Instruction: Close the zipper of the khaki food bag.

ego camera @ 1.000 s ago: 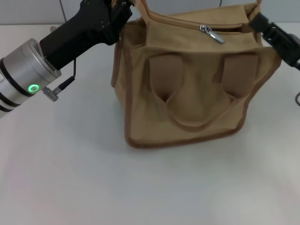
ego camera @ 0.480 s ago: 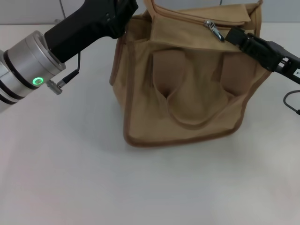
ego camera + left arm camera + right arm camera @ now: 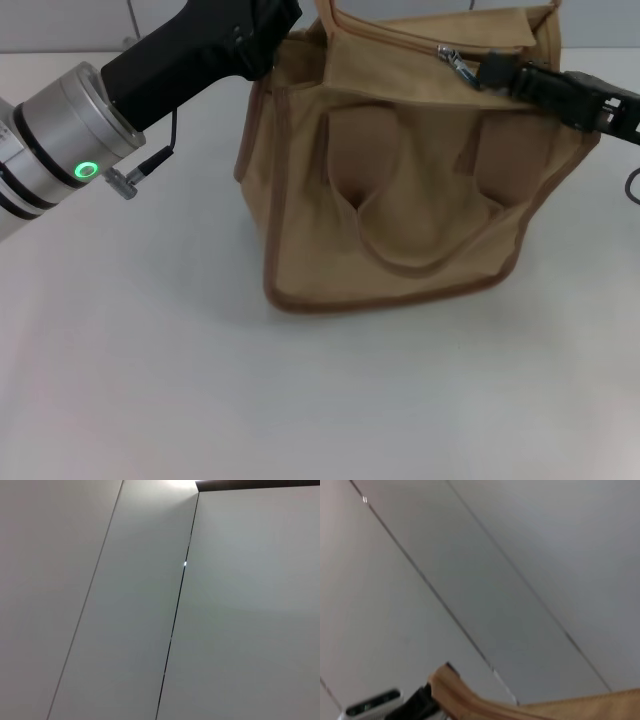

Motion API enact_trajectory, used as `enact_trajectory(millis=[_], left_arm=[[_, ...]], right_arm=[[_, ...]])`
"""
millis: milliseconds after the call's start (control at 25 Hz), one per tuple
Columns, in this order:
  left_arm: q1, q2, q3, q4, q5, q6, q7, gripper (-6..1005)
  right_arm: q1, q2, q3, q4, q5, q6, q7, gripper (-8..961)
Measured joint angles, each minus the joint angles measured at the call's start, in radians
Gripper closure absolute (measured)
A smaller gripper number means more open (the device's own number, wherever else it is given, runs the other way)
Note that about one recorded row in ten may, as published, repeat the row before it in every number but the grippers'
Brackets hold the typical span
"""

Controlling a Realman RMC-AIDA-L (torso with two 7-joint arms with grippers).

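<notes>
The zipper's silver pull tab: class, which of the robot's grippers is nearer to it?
The right. The right gripper has its tip right beside the pull tab on the khaki food bag. The left gripper is at the bag's far left top corner, well away from the tab.

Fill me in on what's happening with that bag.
The robot is working on zipping up the khaki food bag, which stands upright on the white table. The left gripper is at the bag's top left corner, apparently steadying it. The right gripper reaches in from the right, with its tip right at the silver pull tab of the zipper. It is not gripping the tab.
</notes>
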Motion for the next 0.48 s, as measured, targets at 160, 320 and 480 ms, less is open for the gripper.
enact_trajectory(millis=[160, 320, 480], left_arm=[[0.0, 0.0, 0.0, 0.0, 0.0, -0.003, 0.001, 955], [0.0, 0.0, 0.0, 0.0, 0.0, -0.014, 0.002, 953], [0.001, 0.0, 0.0, 0.0, 0.0, -0.019, 0.003, 952]], right_arm=[[-0.021, 0.003, -0.047, -0.171, -0.051, -0.004, 0.077, 621], [-0.041, 0.004, -0.049, -0.253, -0.055, -0.003, 0.082, 621], [-0.045, 0.001, -0.042, -0.277, -0.056, 0.002, 0.068, 621]])
